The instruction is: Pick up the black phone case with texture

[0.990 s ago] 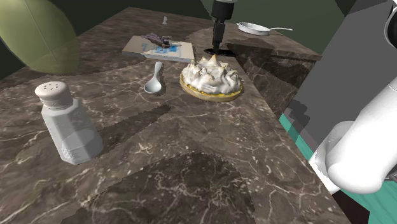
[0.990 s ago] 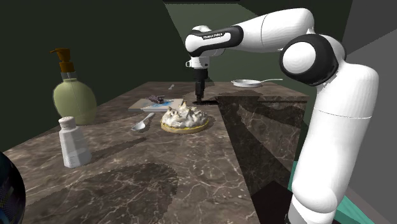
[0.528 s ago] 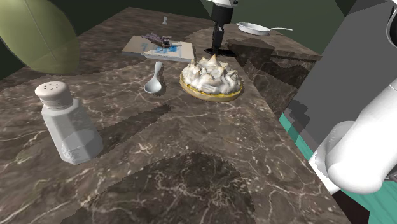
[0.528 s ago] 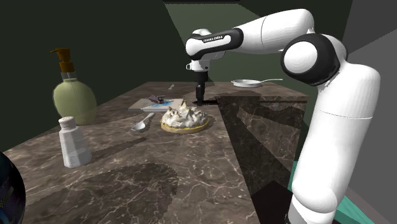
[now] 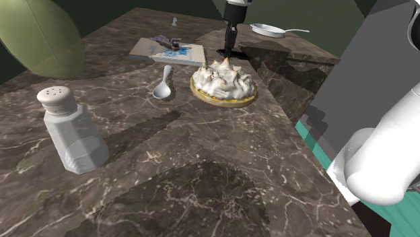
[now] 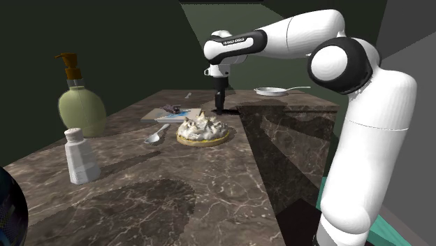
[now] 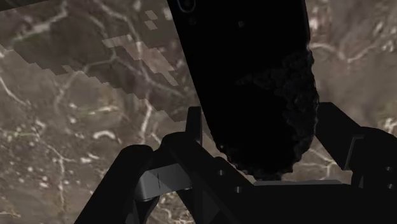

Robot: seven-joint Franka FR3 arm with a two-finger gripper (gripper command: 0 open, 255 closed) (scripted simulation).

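Phone case (image 7: 248, 83), black and rough along one edge, sits between my pincer's (image 7: 262, 121) fingers, which look pressed against its two long sides, pinching it over the marbled counter (image 7: 76, 114). Its long axis runs straight ahead of the pincer, crosswise to the line between the fingers. As I judge it, the lift wants a firm squeeze and a straight rise with no tilt.
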